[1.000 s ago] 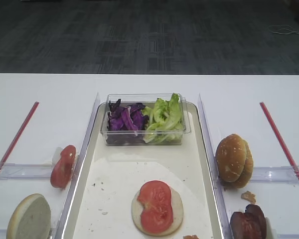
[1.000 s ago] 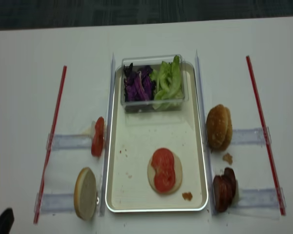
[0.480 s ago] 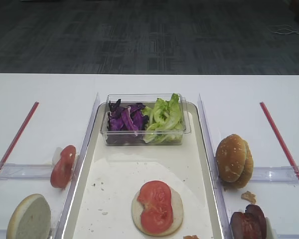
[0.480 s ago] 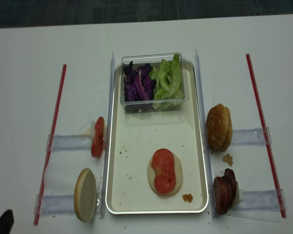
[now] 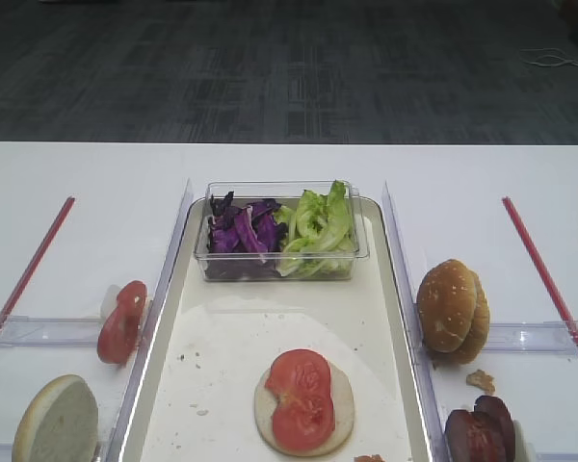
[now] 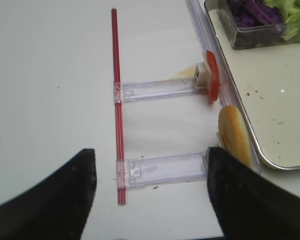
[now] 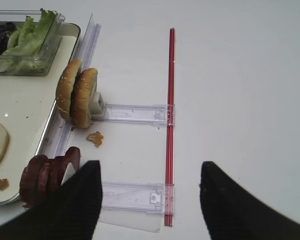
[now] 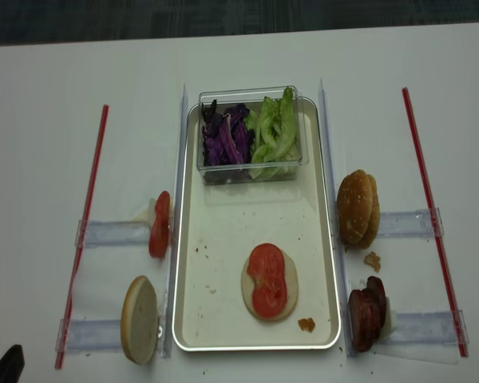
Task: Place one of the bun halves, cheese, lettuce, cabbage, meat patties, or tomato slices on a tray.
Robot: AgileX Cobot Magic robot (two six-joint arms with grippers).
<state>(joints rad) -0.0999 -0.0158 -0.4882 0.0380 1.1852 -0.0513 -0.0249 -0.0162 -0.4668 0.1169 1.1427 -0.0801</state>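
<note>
The cream tray [image 8: 223, 231] holds a bun half [image 8: 286, 297] with tomato slices [image 8: 267, 279] on it. At its far end a clear tub holds purple cabbage [image 8: 225, 136] and green lettuce [image 8: 276, 132]. Left of the tray stand a tomato slice [image 8: 160, 225] and a pale bun half [image 8: 140, 317]. To the right are sesame bun halves [image 8: 357, 207] and meat patties [image 8: 367, 311]. No cheese shows. My left gripper [image 6: 150, 195] is open over the table left of the bun half [image 6: 234, 137]. My right gripper [image 7: 150, 200] is open beside the patties [image 7: 45, 175].
Red strips [image 8: 89, 215] [image 8: 427, 199] run along both outer sides, with clear plastic rails [image 8: 112, 233] [image 8: 407, 223] joining them to upright clear dividers beside the tray. Crumbs [image 8: 373, 260] lie near the sesame buns and on the tray's near corner.
</note>
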